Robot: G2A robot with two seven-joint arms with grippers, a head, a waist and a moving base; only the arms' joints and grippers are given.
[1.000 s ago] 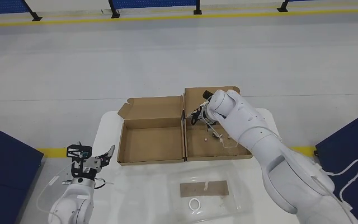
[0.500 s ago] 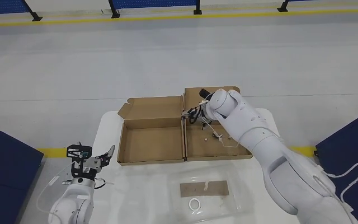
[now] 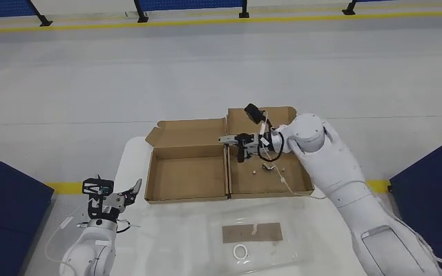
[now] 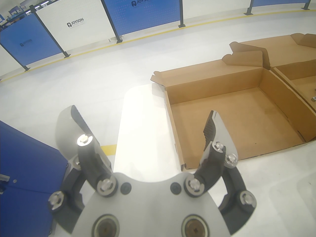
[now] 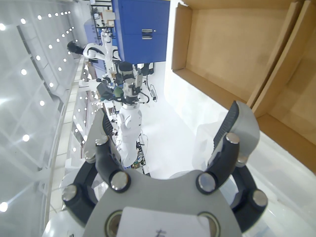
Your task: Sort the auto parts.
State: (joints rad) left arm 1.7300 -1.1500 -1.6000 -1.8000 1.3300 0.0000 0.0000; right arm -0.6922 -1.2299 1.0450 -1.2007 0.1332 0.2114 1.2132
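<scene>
White table (image 3: 166,221). Blue cabinet (image 3: 17,207) just beside the table's left edge. Yellow floor line (image 3: 207,21) well beyond the table's far side, blue and white partition panels (image 4: 138,6) behind it.

boxes (image 3: 186,176): matt cardboard | table (image 3: 173,228): smooth, glossy | bag (image 3: 273,250): clear plastic

The top view looks down from high above the empty cardboard box (image 3: 188,172). The left wrist view faces it from low and near. The right wrist view, rolled sideways, looks across it closely. All three share it.
</scene>
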